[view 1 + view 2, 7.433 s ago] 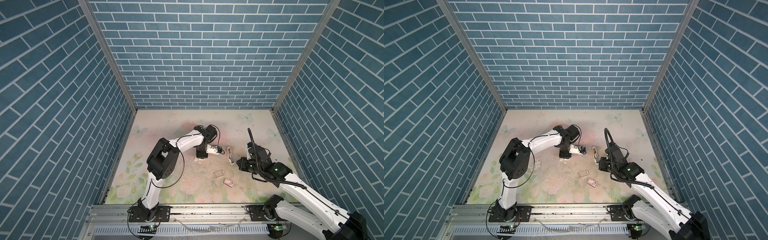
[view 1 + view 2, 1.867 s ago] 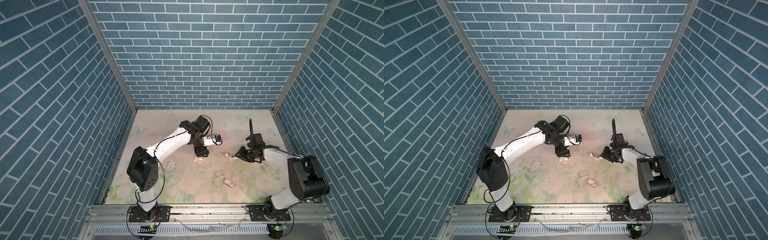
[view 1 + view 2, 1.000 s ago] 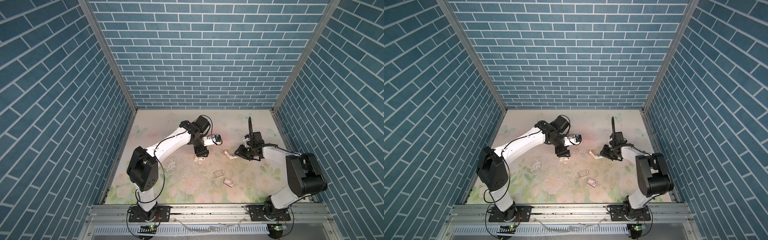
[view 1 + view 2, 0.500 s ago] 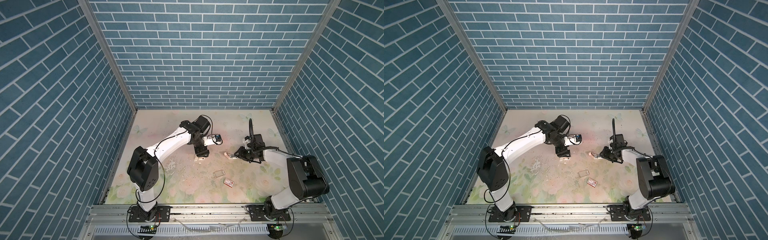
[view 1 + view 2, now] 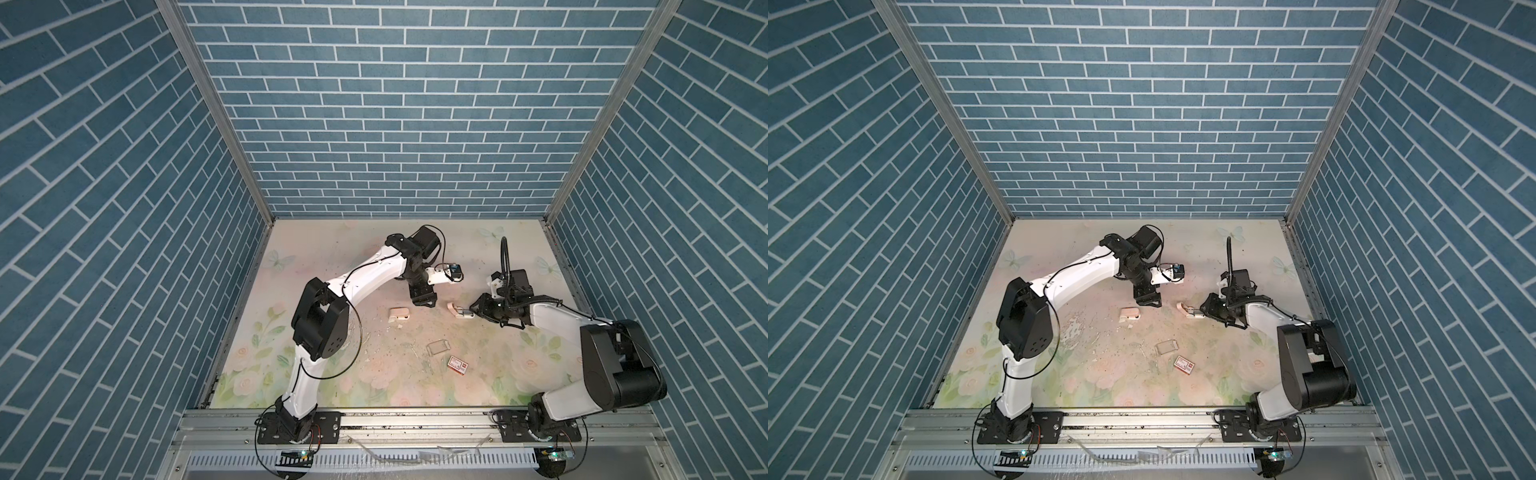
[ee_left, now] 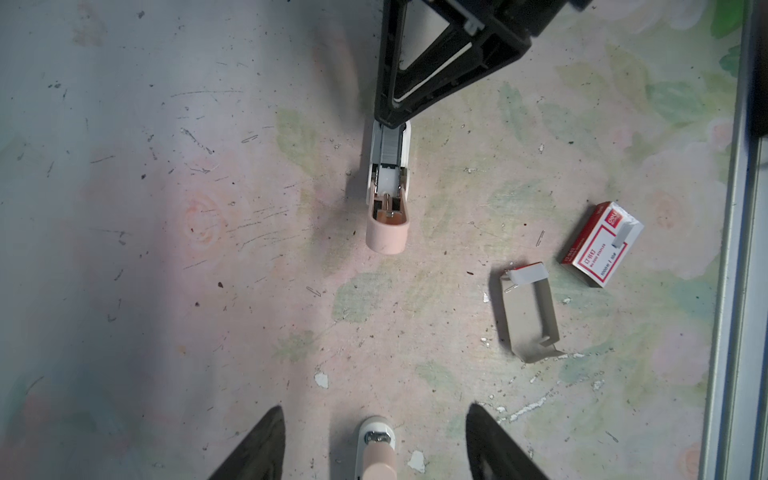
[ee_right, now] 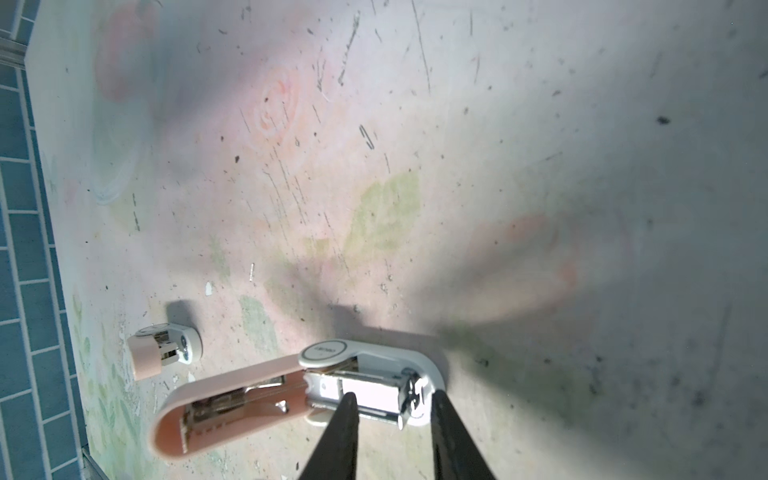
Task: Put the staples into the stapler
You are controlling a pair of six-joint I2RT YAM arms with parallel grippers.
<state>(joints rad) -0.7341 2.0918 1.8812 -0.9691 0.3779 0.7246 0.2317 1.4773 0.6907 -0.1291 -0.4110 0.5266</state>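
An opened stapler (image 5: 459,311) (image 5: 1187,309) sits mid-table, its pink lid flipped back flat. Grey staples (image 6: 390,145) lie in its metal channel. My right gripper (image 7: 392,395) (image 5: 473,311) is part open at the stapler's (image 7: 374,361) front end, one finger (image 6: 390,62) lying over the channel and the other at the white nose. A second, smaller stapler (image 5: 399,313) (image 7: 160,353) lies to the left. My left gripper (image 6: 374,407) (image 5: 424,301) hangs open above the small stapler (image 6: 376,449), touching nothing.
An empty little cardboard box and a red-and-white staple box (image 5: 457,365) (image 6: 600,245) lie nearer the front rail (image 6: 739,249). Loose single staples and paint chips dot the worn floral mat. Blue brick walls close in three sides.
Within the last second the right gripper and the opened stapler shifted slightly and came back; the left arm rose. Earlier, the right arm swung round and the stapler turned crosswise.
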